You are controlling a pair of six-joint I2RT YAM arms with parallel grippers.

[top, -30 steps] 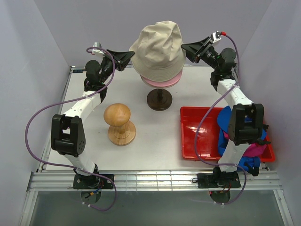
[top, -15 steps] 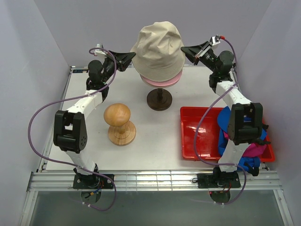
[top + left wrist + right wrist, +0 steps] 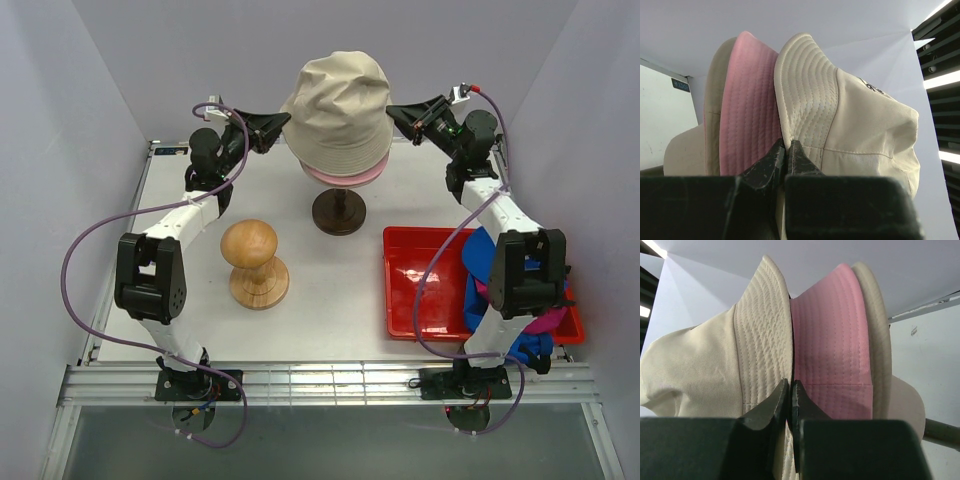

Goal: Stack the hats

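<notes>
The beige bucket hat (image 3: 338,105) sits over the light pink bucket hat (image 3: 345,175) on the cream mannequin head. My left gripper (image 3: 283,124) is shut on the beige brim's left edge, and my right gripper (image 3: 393,112) is shut on its right edge. In the left wrist view the gripper (image 3: 786,145) pinches the beige brim (image 3: 805,100) beside the pink brim (image 3: 747,110). The right wrist view shows the same: the gripper (image 3: 790,385), the beige hat (image 3: 760,340), the pink hat (image 3: 832,340). The blue cap (image 3: 478,262) and the magenta cap (image 3: 545,320) lie at the right, partly hidden by my right arm.
The mannequin's dark stand (image 3: 340,212) is at the table's middle back. A round-topped wooden hat block (image 3: 255,262) stands left of centre. A red tray (image 3: 420,290) lies at the front right and holds the caps. Grey walls close in on three sides.
Both grippers, now pinching the beige brim, have shifted slightly down. The beige hat now sits slightly lower over the pink hat.
</notes>
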